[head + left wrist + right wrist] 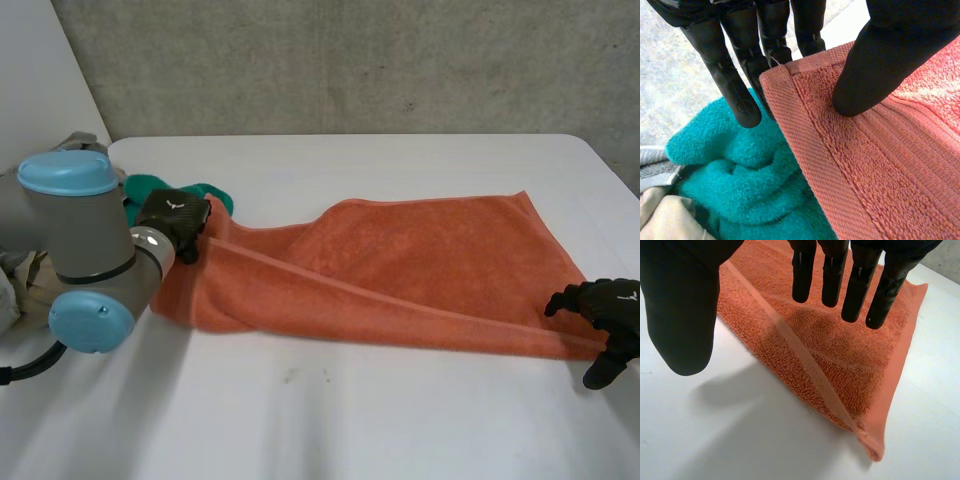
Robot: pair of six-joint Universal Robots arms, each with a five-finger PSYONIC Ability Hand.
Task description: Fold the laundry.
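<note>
Task's thing: the orange towel (400,270) lies stretched across the white table (350,420), reaching from my left hand to my right one.

Towel's shape: its right half is spread flat. Its left end narrows and rises toward my left hand. A flat hem band runs along the cloth from that hand down to the near right corner.

My left hand (175,222): clamped on the towel's left corner. In my left wrist view my thumb (875,65) presses down on the terry side, just inside the woven hem. My fingers (735,85) go down behind the same corner, so the cloth is pinched between them.

My right hand (610,310): apart and holding nothing. It is at the towel's near right corner, beside the cloth's edge. In my right wrist view my straight fingers (855,285) hang over the orange terry. My thumb (682,315) is spread well away from them, over bare table. The pointed corner (872,445) lies on the table beyond my fingertips.

Beside my left hand: a teal towel (740,175) lies crumpled, just under and beside the pinched corner.

Rest of the heap: grey cloth (655,167) and beige cloth (665,220) touch the teal towel on its far side from the orange one.
</note>
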